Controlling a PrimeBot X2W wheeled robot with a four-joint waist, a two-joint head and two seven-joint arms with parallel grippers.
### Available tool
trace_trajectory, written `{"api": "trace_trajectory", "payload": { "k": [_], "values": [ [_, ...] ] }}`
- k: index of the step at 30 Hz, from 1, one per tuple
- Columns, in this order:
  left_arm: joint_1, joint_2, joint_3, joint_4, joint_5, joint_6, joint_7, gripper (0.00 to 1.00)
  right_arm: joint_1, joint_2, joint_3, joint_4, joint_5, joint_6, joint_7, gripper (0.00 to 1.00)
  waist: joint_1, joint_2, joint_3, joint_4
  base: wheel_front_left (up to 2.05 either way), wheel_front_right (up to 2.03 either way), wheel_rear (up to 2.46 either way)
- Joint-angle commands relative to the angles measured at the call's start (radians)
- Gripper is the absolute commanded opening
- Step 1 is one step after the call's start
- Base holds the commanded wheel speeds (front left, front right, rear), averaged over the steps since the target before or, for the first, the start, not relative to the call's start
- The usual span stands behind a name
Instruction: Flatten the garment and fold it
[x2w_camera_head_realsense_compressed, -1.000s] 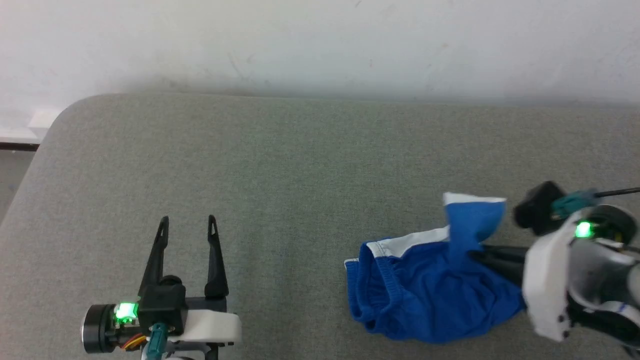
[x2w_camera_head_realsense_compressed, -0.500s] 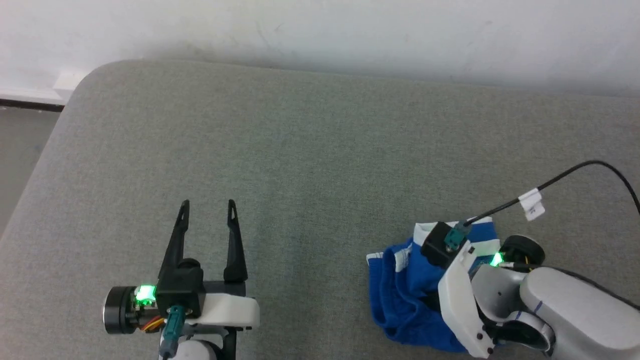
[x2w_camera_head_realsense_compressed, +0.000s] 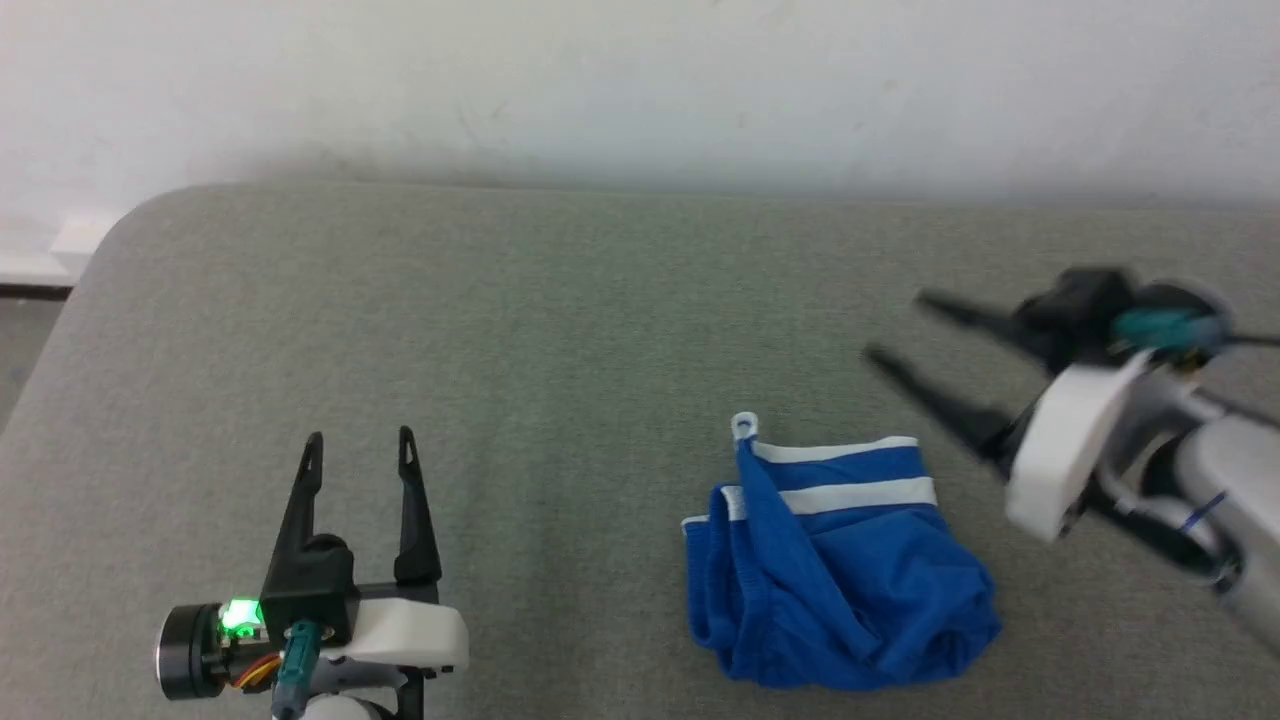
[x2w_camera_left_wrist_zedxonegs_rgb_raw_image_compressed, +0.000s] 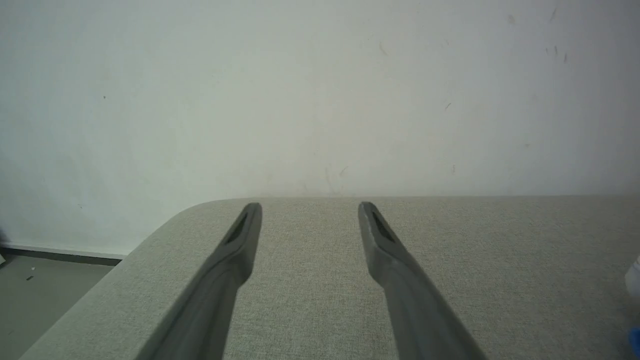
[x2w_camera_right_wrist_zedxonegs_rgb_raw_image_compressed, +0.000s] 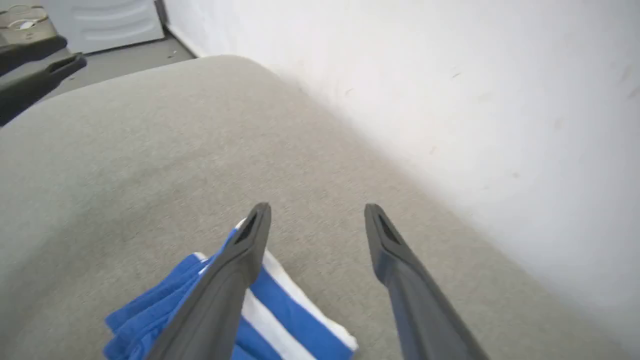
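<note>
Blue cloth, the garment (x2w_camera_head_realsense_compressed: 840, 570), lies crumpled in a heap on the grey padded surface (x2w_camera_head_realsense_compressed: 560, 330), toward my right side, its white bands (x2w_camera_head_realsense_compressed: 860, 495) along the far edge and its gathered waistband (x2w_camera_head_realsense_compressed: 765, 590) turned to my left. My right gripper (x2w_camera_head_realsense_compressed: 895, 325) hangs near the heap's far right corner (blurred in the head view), fingers spread wide, holding nothing. My left gripper (x2w_camera_head_realsense_compressed: 360, 438) hovers well apart from the cloth, fingers parted and empty, pointing at the pale wall (x2w_camera_head_realsense_compressed: 640, 80).

grey fabric surface (x2w_camera_head_realsense_compressed: 560, 330), crumpled blue shorts (x2w_camera_head_realsense_compressed: 840, 580)
</note>
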Motion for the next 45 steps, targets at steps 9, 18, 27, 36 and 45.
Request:
{"api": "trace_trajectory", "payload": {
  "k": [9,18,27,36,45],
  "values": [
    [0.015,0.013,0.043,-0.023,0.001,-0.015,-0.005,1.00,0.159,0.133,-0.522,0.143,-0.285,-0.001,-0.346,1.00,0.0002,-0.0001,-0.055,-0.139,0.00,0.00,0.00],
    [0.012,0.004,0.063,-0.062,0.002,-0.031,-0.005,1.00,0.488,0.457,-0.905,-0.050,-0.609,-0.001,-0.378,1.00,0.0002,-0.0001,-0.043,-0.150,0.00,0.00,0.00],
    [0.040,-0.002,0.081,-0.085,-0.008,-0.069,-0.005,1.00,0.713,0.624,-1.003,-0.162,-0.659,-0.001,-0.378,1.00,0.0002,-0.0001,-0.042,-0.121,0.00,0.00,0.00],
    [0.043,-0.012,0.093,-0.078,0.003,-0.088,-0.005,1.00,0.497,0.499,-0.932,-0.199,-0.610,-0.001,-0.367,1.00,0.0002,-0.0001,-0.044,-0.111,0.00,0.00,0.00],
    [0.029,-0.026,0.079,-0.063,0.015,-0.090,-0.005,1.00,0.254,0.201,-0.532,-0.011,-0.284,-0.001,0.245,1.00,0.0002,-0.0001,-0.024,-0.070,0.00,0.00,0.00]
  ]
}}
